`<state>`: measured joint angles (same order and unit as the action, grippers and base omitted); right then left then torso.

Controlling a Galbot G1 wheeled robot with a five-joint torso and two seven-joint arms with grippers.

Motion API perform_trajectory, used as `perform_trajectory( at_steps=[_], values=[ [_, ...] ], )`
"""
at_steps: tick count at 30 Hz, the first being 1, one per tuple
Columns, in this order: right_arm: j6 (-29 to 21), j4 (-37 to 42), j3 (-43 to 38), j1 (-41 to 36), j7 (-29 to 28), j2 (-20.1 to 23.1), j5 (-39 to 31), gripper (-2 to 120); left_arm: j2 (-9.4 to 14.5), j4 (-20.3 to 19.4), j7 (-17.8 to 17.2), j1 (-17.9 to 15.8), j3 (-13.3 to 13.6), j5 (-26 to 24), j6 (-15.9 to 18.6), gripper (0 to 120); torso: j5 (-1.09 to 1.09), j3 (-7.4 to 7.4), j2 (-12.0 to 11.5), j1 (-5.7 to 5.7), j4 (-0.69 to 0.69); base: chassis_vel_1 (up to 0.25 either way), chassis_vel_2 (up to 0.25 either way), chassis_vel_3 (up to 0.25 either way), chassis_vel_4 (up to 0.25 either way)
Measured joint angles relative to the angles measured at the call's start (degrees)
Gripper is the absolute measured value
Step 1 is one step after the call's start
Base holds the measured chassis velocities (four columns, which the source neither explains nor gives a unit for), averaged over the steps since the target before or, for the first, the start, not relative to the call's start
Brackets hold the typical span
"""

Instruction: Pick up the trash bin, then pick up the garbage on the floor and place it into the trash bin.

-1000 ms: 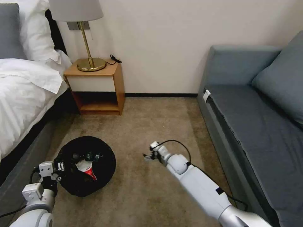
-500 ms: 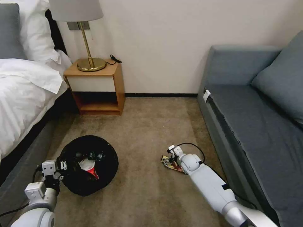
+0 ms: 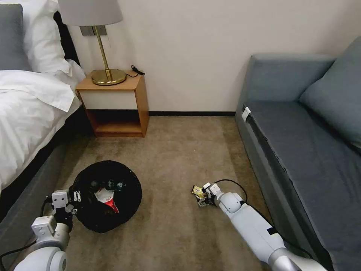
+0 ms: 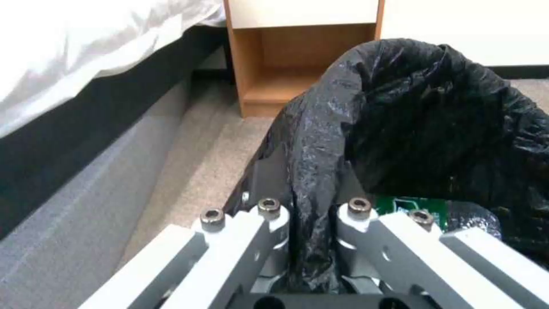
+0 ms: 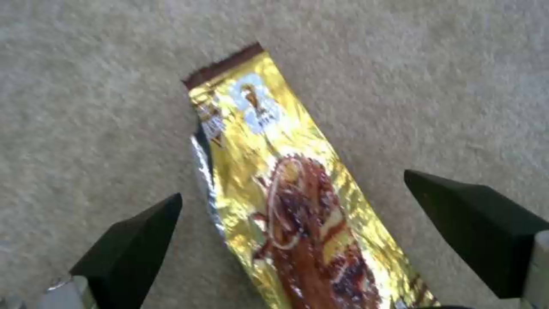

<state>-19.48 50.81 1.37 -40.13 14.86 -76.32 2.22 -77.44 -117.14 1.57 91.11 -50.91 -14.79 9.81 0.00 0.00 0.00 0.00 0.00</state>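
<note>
Right wrist view: candy bar wrapper [image 5: 286,189] is seen flat on carpet [image 5: 85,86], between the spread fingers [image 5: 128,253] of right gripper [image 3: 201,198].
Trash bin [image 3: 107,195]: its bag rim is clamped by left gripper [image 4: 303,240].

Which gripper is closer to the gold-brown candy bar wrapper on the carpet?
Right. The right gripper is open, fingers either side of the gold-brown candy bar wrapper on the carpet. The left gripper is off to the side, shut on the black-bagged trash bin.
</note>
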Motion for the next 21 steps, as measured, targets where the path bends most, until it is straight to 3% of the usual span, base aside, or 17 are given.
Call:
perform_trajectory(
  at_steps=[11, 15, 21],
  values=[
    [1.87, -3.79, -1.61, 0.62, 2.22, -0.76, 1.49, 94, -0.21, -0.04, 0.0, 0.43, -0.11, -0.04, -0.01, 3, 0.01, 0.0, 0.0, 0.0, 0.0, 0.0, 0.0, 0.0, 0.0],
    [2.41, -4.73, -2.09, 0.94, 2.68, -0.94, 1.59, 74, -0.21, -0.06, 0.0, 0.52, -0.24, -0.2, -0.07, 3, 0.01, 0.0, 0.0, 0.0, 0.0, 0.0, 0.0, 0.0, 0.0],
    [2.93, -5.26, -2.32, 1.08, 2.89, -0.95, 1.68, 56, -0.38, -0.08, 0.0, 0.54, -0.19, -0.24, -0.13, 3, 0.01, 0.0, 0.0, 0.0, 0.01, 0.0, 0.0, 0.0, 0.0]
  ],
)
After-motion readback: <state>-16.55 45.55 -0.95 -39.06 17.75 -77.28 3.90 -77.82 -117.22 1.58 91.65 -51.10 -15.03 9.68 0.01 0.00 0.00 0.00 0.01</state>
